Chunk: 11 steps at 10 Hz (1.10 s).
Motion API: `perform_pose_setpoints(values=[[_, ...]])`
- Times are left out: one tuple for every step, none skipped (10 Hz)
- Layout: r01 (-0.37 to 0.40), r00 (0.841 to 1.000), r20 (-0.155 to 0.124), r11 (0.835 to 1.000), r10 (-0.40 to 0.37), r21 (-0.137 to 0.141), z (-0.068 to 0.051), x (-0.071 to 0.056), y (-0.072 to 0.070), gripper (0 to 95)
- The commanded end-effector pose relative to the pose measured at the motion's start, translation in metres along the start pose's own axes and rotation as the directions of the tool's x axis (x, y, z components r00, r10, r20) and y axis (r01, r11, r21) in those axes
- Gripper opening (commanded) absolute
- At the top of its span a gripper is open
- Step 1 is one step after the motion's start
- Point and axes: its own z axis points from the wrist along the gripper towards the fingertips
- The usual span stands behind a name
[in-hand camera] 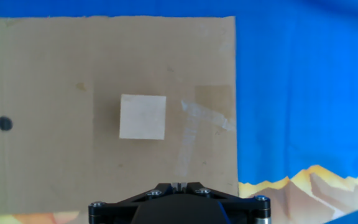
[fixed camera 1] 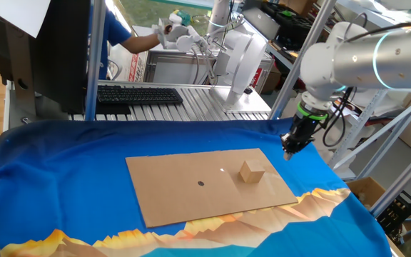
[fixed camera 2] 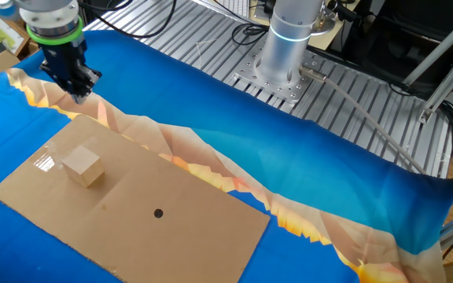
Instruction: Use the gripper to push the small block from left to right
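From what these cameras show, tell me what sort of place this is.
Most likely a robotics lab bench. A robot arm is bolted to a slotted aluminium table, a keyboard lies behind the blue cloth, and a second white robot stands further back.

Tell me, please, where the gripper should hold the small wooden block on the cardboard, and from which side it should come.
Come from above and close on two opposite side faces of the small block. It is a cube lying flat on the cardboard sheet, with nothing touching its sides.
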Motion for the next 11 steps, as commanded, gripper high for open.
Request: perform_pose_setpoints(values=[[0.07,0.997,-0.014,0.997,-0.071,-0.009,0.0,-0.001,-0.001,0.0],[0.064,0.998,-0.017,0.998,-0.064,-0.017,0.0,-0.001,-0.001,0.0],[0.051,0.998,-0.02,0.998,-0.052,-0.022,0.0,-0.001,-0.001,0.0],[0.04,0.999,-0.017,0.999,-0.041,-0.035,0.0,-0.002,-0.001,0.0],[0.037,0.999,-0.015,0.998,-0.038,-0.05,-0.001,-0.006,-0.001,0.0],[0.042,0.999,-0.018,0.998,-0.043,-0.057,-0.006,-0.022,-0.002,0.0],[0.044,0.999,-0.022,0.997,-0.045,-0.056,-0.01,-0.036,-0.004,0.0],[0.055,0.998,-0.028,0.997,-0.056,-0.05,-0.013,-0.053,-0.007,0.0],[0.063,0.997,-0.032,0.997,-0.065,-0.05,-0.012,-0.067,-0.011,0.0],[0.073,0.997,-0.029,0.996,-0.074,-0.046,-0.009,-0.075,-0.014,0.0],[0.084,0.996,-0.026,0.995,-0.085,-0.047,-0.003,-0.079,-0.017,0.0]])
